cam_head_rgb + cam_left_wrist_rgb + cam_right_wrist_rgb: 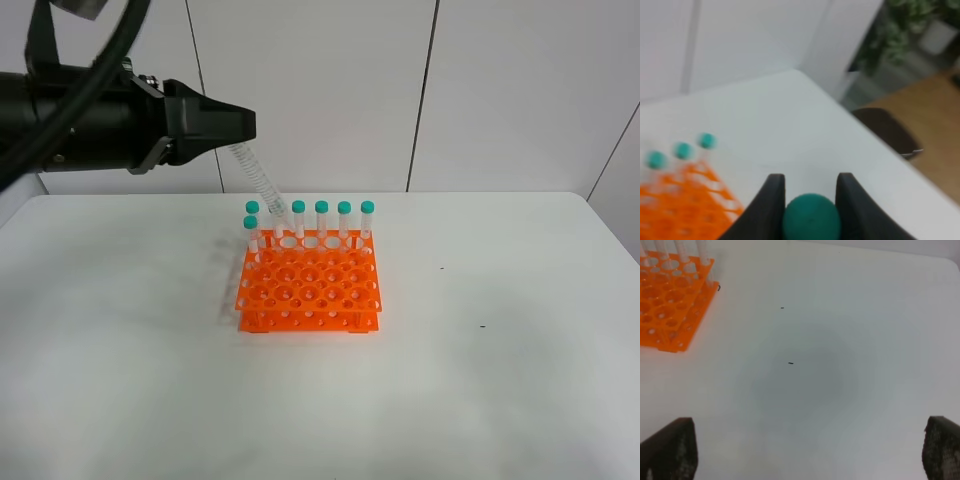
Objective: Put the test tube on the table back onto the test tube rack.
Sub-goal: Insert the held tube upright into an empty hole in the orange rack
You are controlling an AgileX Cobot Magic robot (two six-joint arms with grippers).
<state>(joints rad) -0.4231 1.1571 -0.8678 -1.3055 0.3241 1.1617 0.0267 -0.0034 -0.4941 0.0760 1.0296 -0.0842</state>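
White table [520, 380] across whole view; orange rack [310, 290] near centre, seven standing tubes [322, 208] along its back row and left edge. Above rack's back-left corner, left gripper [243, 126] pinched tight on teal cap [811, 220] of the tube [262, 185]. Hangs tilted, not upright: cap high and left in the jaws, pointed tip low and right, in front of a standing tube in the back row; cannot tell whether seated. Probably needs long axis swung to vertical, then a straight push down. Right gripper [805, 450] spread wide, empty, over bare table, well apart from rack; left far nearer.
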